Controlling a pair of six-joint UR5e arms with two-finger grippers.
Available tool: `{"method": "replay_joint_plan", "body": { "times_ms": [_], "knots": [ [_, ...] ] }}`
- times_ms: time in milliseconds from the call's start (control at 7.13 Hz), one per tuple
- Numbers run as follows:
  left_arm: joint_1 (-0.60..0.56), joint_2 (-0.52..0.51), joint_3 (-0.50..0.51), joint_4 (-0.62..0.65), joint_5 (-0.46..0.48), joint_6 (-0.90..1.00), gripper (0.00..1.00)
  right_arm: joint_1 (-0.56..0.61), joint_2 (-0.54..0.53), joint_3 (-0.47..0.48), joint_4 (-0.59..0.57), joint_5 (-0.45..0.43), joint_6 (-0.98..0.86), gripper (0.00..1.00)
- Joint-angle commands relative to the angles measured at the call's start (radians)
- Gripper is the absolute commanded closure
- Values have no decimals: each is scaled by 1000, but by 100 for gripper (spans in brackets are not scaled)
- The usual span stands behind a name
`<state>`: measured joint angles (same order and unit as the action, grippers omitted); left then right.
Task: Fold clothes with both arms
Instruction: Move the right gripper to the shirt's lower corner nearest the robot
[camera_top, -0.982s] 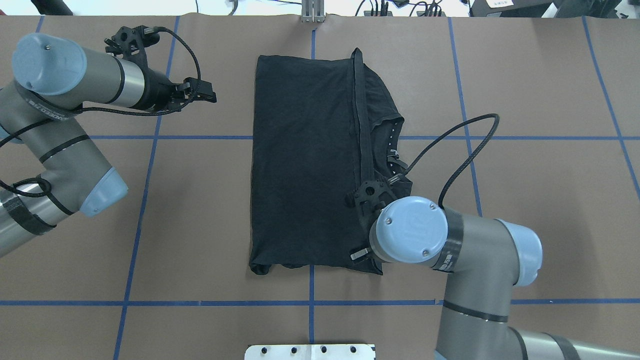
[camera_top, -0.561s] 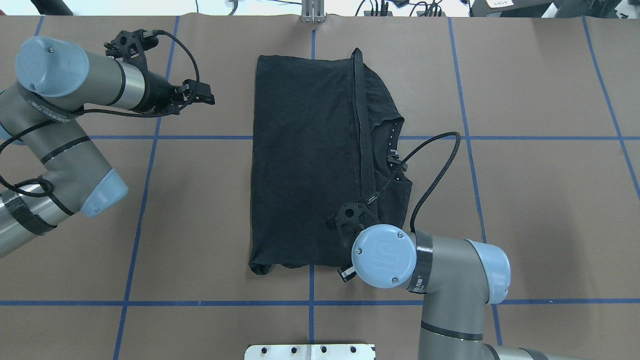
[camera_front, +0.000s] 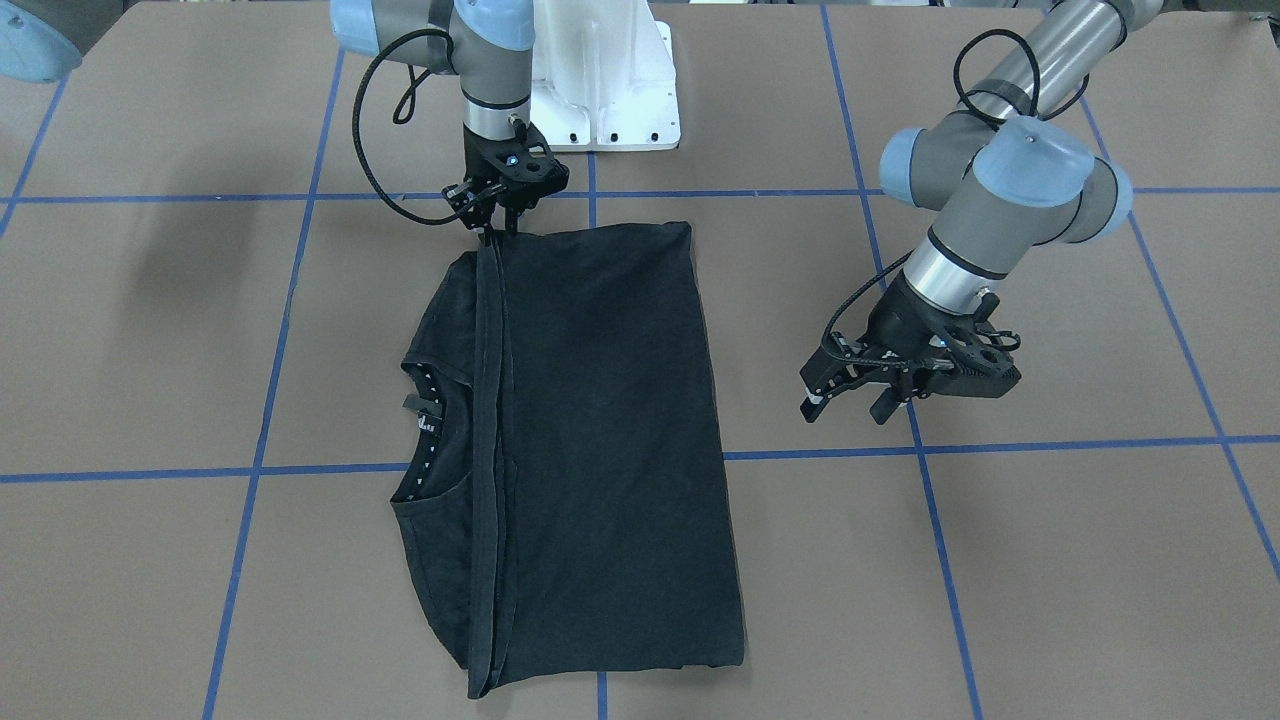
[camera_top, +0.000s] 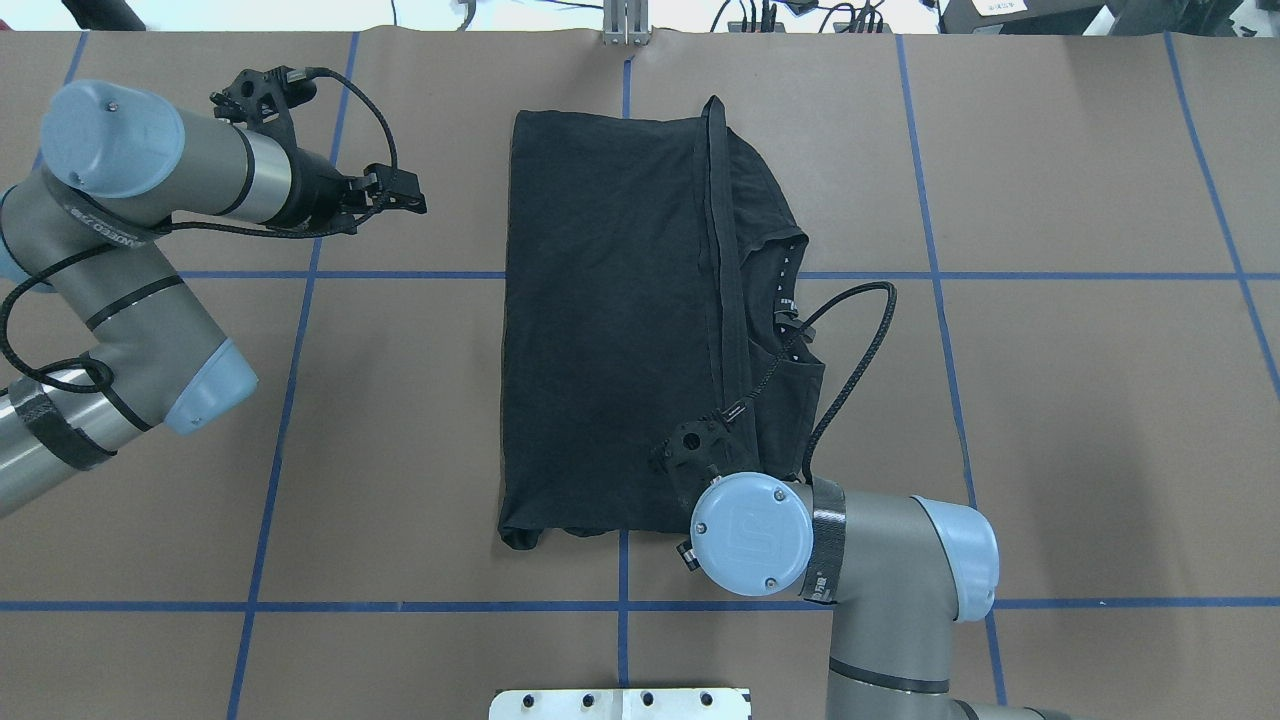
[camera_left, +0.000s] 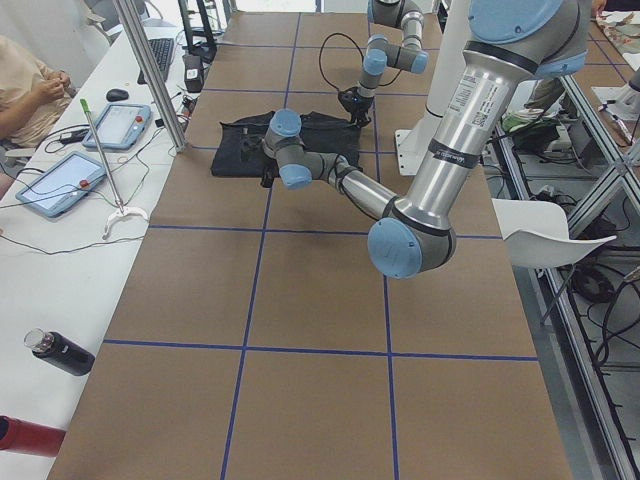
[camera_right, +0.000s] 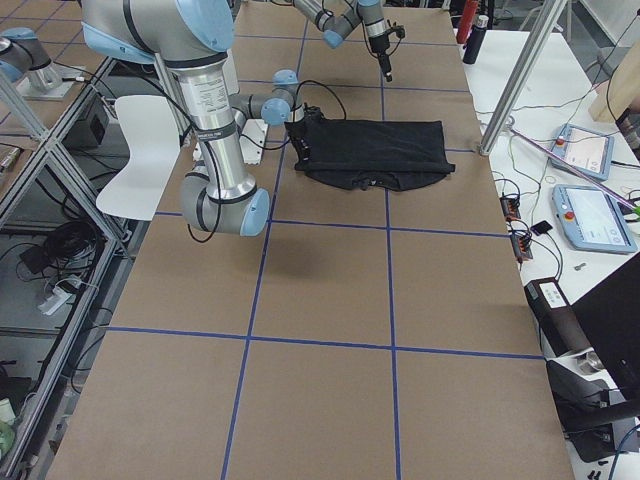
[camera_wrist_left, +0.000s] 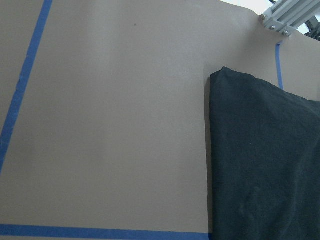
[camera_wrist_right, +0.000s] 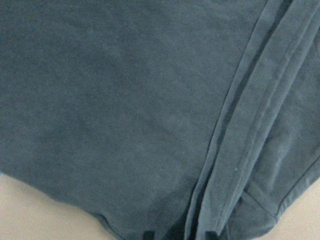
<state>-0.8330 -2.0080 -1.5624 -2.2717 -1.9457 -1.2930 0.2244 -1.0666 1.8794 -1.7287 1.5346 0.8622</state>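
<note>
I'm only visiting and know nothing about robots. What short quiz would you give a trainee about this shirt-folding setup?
1. True or false: the left arm is touching the black T-shirt.
2. Where are the jaws of the right arm? A. at the shirt edge nearest the white pedestal; B. on the collar; C. over bare table far from the shirt.
3. What colour are the tape lines on the table?

Key: 1. False: it hangs over bare table beside the shirt. 2. A. 3. Blue.
</note>
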Motion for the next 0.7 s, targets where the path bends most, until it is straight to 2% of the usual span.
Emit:
{"method": "replay_joint_plan", "body": {
  "times_ms": [0,140,281,561],
  "knots": [
    [0,0,16,-3,2,1,0,0,-3,-5,-2,-10,0,65],
    [0,0,24,-5,2,3,0,0,-3,-5,-2,-14,0,95],
    [2,0,24,-5,2,3,0,0,-1,-3,-8,-16,0,100],
    [2,-3,22,-5,2,1,0,9,-10,4,-9,-14,0,100]
  ]
}}
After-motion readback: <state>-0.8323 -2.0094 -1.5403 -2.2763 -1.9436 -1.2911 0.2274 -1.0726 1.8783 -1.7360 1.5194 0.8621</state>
